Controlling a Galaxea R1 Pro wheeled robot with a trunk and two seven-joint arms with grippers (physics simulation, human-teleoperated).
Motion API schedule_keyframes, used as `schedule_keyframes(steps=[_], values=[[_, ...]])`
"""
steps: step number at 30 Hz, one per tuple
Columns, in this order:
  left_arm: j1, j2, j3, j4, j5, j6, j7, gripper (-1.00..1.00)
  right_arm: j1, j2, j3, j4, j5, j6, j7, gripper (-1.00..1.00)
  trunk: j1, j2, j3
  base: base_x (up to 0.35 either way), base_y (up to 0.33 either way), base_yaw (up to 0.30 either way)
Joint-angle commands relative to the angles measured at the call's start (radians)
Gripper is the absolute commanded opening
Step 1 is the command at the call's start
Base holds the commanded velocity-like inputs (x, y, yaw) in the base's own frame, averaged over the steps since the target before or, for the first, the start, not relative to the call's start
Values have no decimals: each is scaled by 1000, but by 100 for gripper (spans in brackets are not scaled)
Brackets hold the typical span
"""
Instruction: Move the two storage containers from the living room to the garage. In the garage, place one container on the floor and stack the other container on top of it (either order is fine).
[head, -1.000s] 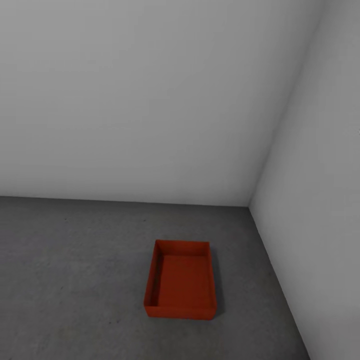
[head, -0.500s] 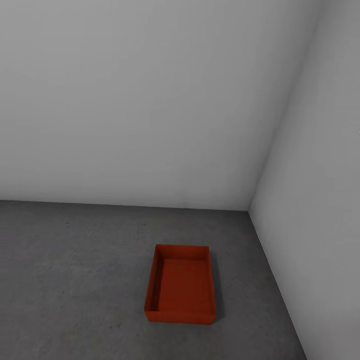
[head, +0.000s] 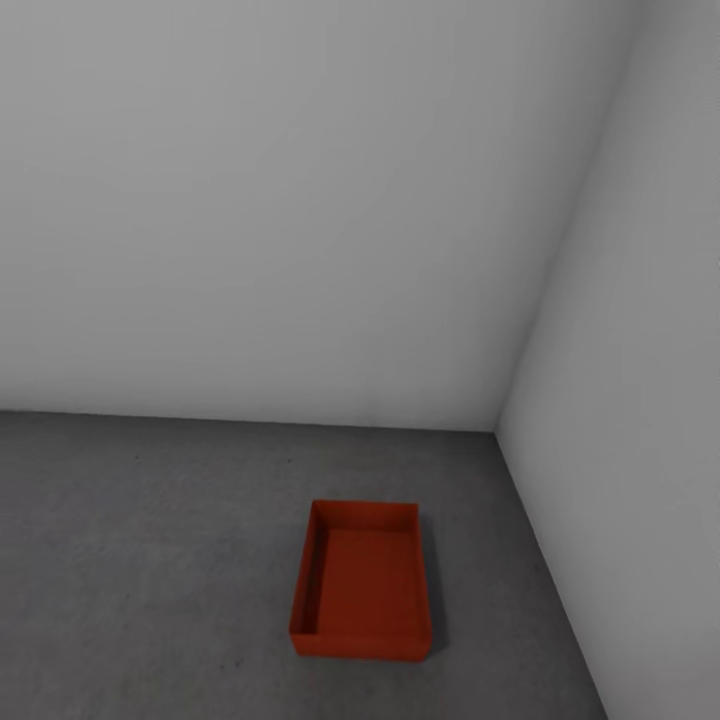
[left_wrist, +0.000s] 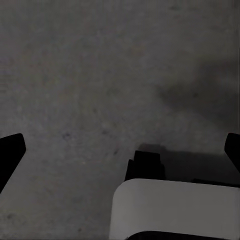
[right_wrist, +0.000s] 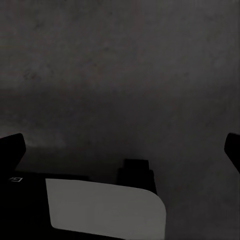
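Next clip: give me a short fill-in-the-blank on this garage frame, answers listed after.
1. The orange-red container sits on the grey concrete ____.
2. Inside, the container is ____.
3. The number of containers in the head view is ____.
4. In each wrist view, the left gripper and the right gripper have their fingers spread ____, with nothing between them.

Answers: floor; empty; one; apart

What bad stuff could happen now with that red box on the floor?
1. The open orange-red rectangular container sits near the corner, close to the pale grey wall; stacking a second box there might bump that wall.
2. Both wrist views show wide-open jaws holding nothing over the dark grey concrete floor, so the other box must still be fetched.
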Motion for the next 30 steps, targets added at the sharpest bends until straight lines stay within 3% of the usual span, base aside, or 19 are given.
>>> schedule_keyframes(steps=[1,4,7,11,30], values=[[-1,0,2,4,5,-8,0,100,-1,0,8,1,-9,-4,4,100,-4,7,4,0,0,0],[0,0,1,4,5,-7,-17,100,-1,0,8,1,-9,-4,4,100,-16,28,18,0,0,0],[0,6,2,4,4,-5,-104,100,-1,0,8,1,-9,-4,3,100,-27,49,33,0,0,0],[0,18,2,4,4,-4,-155,100,-1,0,8,1,-9,-4,4,100,-42,77,52,0,0,0],[0,19,1,4,4,-4,-184,100,-1,0,8,1,-9,-4,3,100,-115,210,143,0,0,0]])
